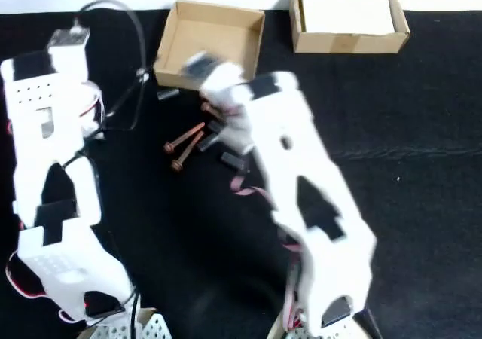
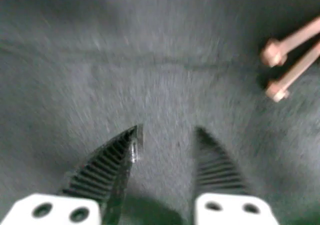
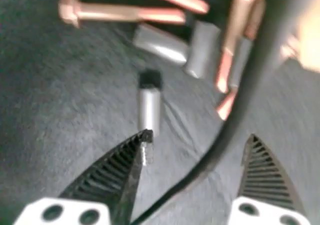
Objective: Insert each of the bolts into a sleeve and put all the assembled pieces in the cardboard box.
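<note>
Your right claw [image 3: 199, 137] hangs spread wide — the sleeve [image 3: 149, 110] lies at one fingertip [image 3: 136, 147], off-centre, so closing could flick it away.

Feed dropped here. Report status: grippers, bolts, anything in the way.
Left gripper open, empty. Right gripper open, sleeve at one fingertip. Bolts loose on the cloth. Cable crosses right gripper.

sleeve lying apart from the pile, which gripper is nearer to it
Right. The right gripper has one fingertip right by the sleeve; the left gripper is over bare cloth, off beside two bolts.
</note>
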`<state>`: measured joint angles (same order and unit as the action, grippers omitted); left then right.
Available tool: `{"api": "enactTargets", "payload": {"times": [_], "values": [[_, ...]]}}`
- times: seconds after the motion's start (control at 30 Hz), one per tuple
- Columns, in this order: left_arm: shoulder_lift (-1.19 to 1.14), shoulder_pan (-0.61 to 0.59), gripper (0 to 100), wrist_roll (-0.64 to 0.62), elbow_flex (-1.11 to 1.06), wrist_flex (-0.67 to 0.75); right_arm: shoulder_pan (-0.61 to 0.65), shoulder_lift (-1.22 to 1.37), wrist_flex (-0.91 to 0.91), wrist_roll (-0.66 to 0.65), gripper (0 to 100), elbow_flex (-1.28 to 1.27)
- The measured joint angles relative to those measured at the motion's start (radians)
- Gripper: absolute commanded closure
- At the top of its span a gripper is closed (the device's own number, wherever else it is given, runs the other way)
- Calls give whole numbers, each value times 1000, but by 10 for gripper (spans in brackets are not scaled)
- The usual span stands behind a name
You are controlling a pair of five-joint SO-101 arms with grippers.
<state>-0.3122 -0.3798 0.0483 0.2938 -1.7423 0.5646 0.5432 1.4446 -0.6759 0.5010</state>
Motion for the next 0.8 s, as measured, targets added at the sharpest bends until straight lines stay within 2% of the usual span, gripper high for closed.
{"api": "enactTargets", "payload": {"times": [0.1,0.23,0.37,0.6,0.8], "values": [[-6,2,787,0,-81,15,21,137,8,-34,715,144],[-11,-17,786,0,-166,103,25,296,17,-41,715,292],[-11,-54,786,-34,-204,149,28,413,109,-41,715,387],[-11,-63,786,-38,-206,152,0,448,281,-92,714,545],[-11,-63,786,-38,-207,150,-15,440,304,-124,714,603]]}}
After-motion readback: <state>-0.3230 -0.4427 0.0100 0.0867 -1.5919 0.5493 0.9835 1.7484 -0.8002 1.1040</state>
